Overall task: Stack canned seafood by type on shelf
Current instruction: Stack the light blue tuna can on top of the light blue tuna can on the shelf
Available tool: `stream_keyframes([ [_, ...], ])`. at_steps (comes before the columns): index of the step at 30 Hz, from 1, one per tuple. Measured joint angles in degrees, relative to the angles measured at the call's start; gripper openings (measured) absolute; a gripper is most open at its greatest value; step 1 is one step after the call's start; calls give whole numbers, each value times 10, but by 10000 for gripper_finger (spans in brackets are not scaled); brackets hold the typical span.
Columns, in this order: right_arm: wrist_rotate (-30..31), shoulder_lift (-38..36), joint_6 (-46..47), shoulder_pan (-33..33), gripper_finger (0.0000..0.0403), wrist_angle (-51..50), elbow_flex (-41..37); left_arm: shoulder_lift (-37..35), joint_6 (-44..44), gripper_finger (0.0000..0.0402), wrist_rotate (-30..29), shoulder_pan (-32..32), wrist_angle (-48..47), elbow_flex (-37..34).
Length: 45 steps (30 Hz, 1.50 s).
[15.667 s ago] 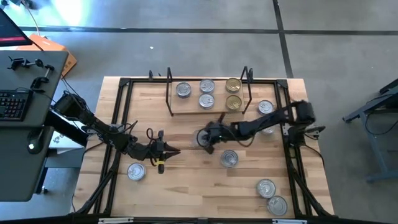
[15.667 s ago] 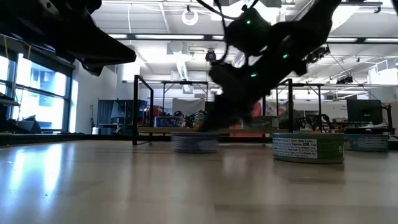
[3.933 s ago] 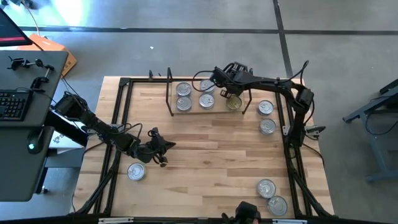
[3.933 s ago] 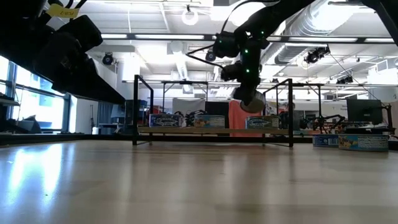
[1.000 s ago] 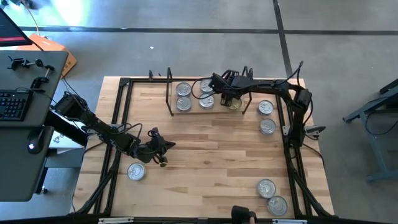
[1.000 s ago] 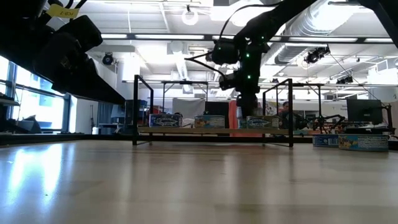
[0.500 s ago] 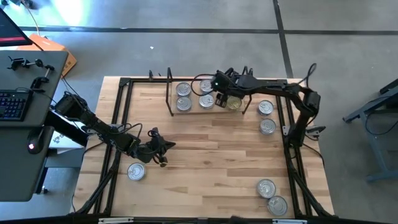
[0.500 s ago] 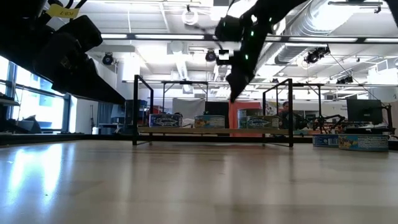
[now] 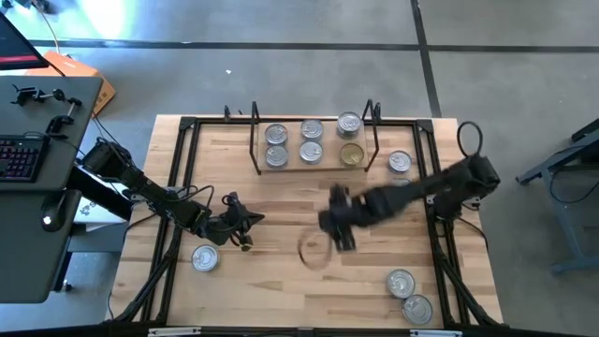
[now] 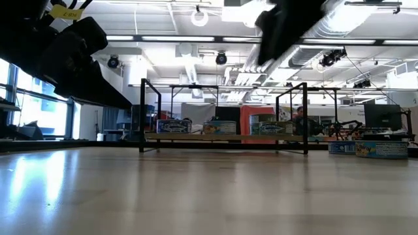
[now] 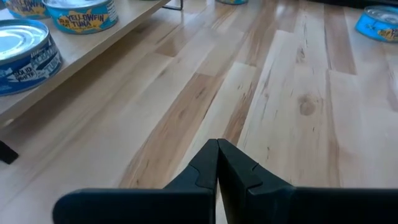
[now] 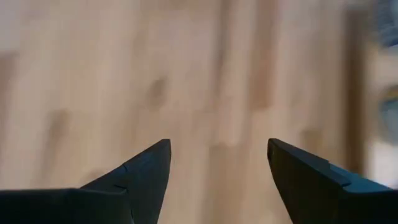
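Observation:
The shelf [image 9: 314, 167], a light-wood board in a black wire frame, stands at the table's far side with several tins [image 9: 312, 152] on it. One has a gold lid [image 9: 351, 155] and the others have silver lids. Loose tins rest on the tabletop at the right [image 9: 400, 162], the near right [image 9: 401, 281] and the near left [image 9: 204, 257]. My right gripper [image 12: 217, 146] is open and blurred above bare wood at mid-table [image 9: 316, 247], with nothing between its fingers. My left gripper [image 11: 217, 144] is shut and empty over the table's left part [image 9: 251, 221].
A black frame [image 9: 187, 126] runs round the tabletop's edges. The shelf's upright end loops [image 10: 142, 114] rise at both its ends. Bare wood [image 9: 281, 290] lies between the grippers and the near edge. In the low view, loose tins [image 10: 375, 149] sit at the right.
My right gripper has swung quickly away from the shelf's right end toward the near edge and now stands over mid-table, higher in the low view. It has set a silver-lidded tin down at the shelf's back right. My left arm has come a little lower.

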Motion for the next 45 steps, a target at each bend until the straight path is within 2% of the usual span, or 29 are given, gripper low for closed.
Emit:
stream_keyframes([
  [3,19,0,108,65,259,-52,0,0,-13,0,0,0,1,0],
  [7,52,-2,303,142,259,-138,-8,0,-14,0,0,0,5,0],
  [14,35,-24,629,271,259,-209,-75,0,-13,0,0,0,43,0],
  [17,44,-45,719,299,258,-217,-120,0,-14,0,0,0,66,0],
  [22,77,-133,732,299,242,-156,-240,0,-19,0,0,1,104,0],
  [27,124,-229,732,241,220,-110,-340,0,-13,0,0,3,106,0],
  [30,136,-260,696,201,214,-66,-378,0,-12,0,-5,7,107,0],
  [35,150,-261,637,160,209,14,-415,0,-3,0,-9,29,108,0],
  [39,178,-242,579,149,208,106,-429,0,49,0,35,34,147,0],
  [42,209,-230,590,139,208,80,-418,0,112,0,55,31,183,6],
  [45,247,-230,680,113,208,-14,-407,0,164,0,56,32,211,18],
])
